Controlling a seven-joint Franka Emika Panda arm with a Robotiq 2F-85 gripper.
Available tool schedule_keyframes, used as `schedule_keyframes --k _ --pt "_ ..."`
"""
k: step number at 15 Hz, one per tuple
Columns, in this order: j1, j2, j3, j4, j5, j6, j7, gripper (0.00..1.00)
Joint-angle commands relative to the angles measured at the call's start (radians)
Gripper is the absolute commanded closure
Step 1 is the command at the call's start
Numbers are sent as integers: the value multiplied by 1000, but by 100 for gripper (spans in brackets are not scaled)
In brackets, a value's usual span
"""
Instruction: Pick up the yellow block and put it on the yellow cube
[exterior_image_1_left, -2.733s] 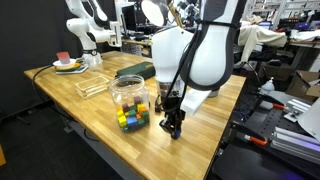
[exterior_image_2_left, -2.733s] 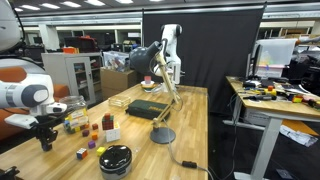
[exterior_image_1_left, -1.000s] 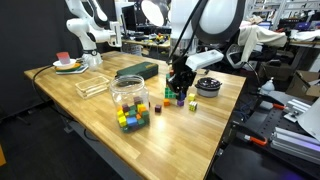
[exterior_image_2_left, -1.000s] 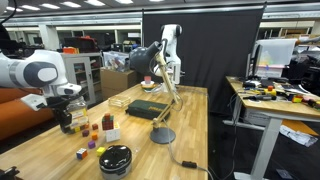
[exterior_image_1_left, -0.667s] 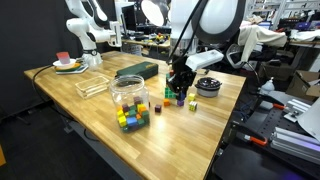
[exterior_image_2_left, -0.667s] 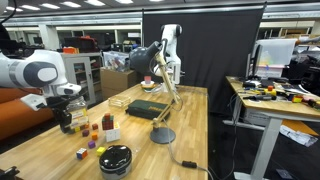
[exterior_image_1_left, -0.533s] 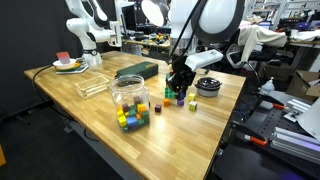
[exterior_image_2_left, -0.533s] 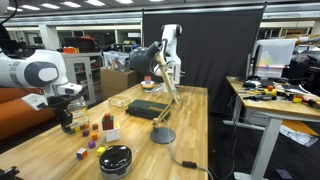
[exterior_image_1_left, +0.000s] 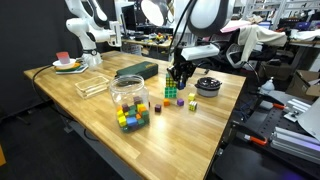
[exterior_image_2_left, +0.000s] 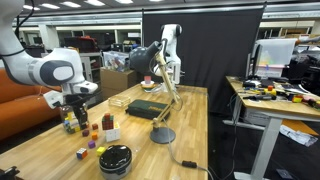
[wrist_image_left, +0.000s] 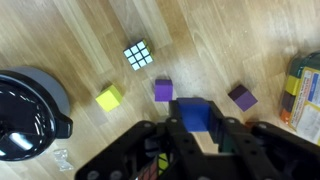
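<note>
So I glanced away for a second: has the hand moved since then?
Yes. It rose: the hand was down in front of the blocks beside the jar and now hangs above them, a blue block in its grip.

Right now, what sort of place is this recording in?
Probably a robotics lab: another white robot arm stands behind the wooden table, and a cluttered workbench stands across the room.

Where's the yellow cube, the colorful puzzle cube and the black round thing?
yellow cube (wrist_image_left: 110, 97): wrist view, its top face.
colorful puzzle cube (wrist_image_left: 138, 55): wrist view, middle of its top.
black round thing (wrist_image_left: 22, 105): wrist view, its shiny top.
</note>
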Motion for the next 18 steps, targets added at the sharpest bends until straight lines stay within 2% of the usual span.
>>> schedule_keyframes --k 1,7,8,15,16,18 --pt "-1 45 -31 26 2 6 71 93" --pt "-12 74 -86 48 13 -6 141 93" --pt "-10 69 -85 39 -3 -1 123 71" --pt "-10 69 -87 41 -3 -1 138 71" --pt "-10 69 -87 41 -3 -1 138 93" --pt "-4 62 -100 32 -11 3 156 93"
